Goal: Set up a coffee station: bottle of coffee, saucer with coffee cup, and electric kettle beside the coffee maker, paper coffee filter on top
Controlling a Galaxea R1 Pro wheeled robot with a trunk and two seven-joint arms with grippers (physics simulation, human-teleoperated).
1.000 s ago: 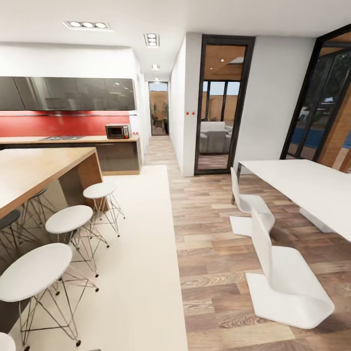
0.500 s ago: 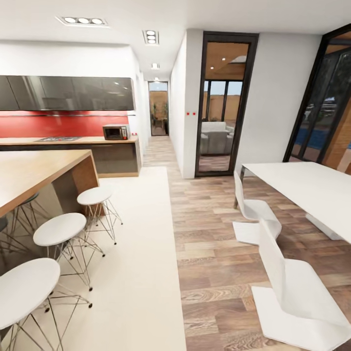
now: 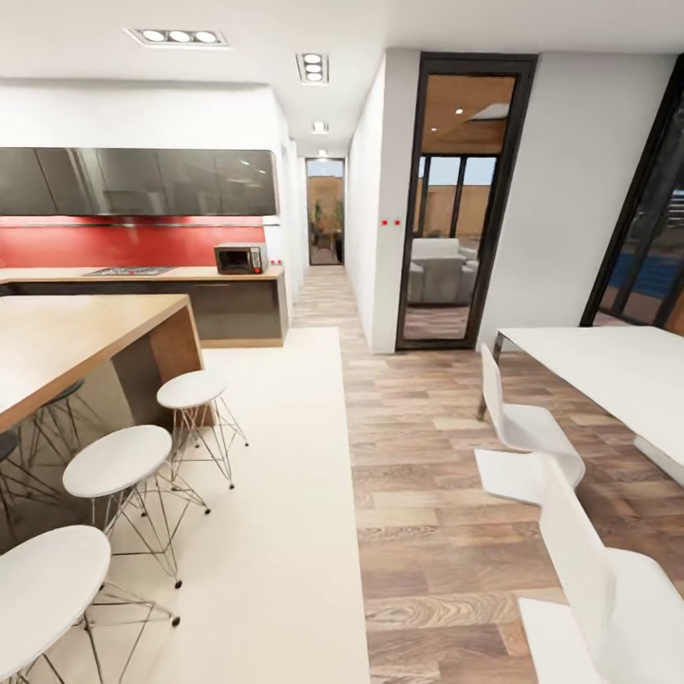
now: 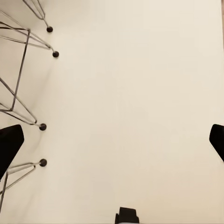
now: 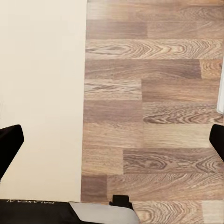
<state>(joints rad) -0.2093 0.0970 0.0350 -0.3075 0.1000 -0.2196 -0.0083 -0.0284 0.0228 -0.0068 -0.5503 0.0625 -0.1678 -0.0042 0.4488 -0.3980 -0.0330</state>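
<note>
The left tool (image 4: 112,144) has two matte black fingers with rounded tips and a small black block between them. The right tool (image 5: 112,144) looks the same, with a black panel bearing faint mirrored lettering beside a pale grey plate

White round stools (image 3: 116,460) line the wooden island bar (image 3: 66,342) on a cream rug (image 3: 275,494), white chairs (image 3: 527,427) beside a white dining table (image 3: 608,370).

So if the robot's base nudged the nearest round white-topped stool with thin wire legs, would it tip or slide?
The nearest round white stool looks light, since its legs are thin wire. The wide seat sits high over them, so a push near the top might tip it. The small ball feet rest on the smooth cream floor, so a low nudge probably slides it.
</note>
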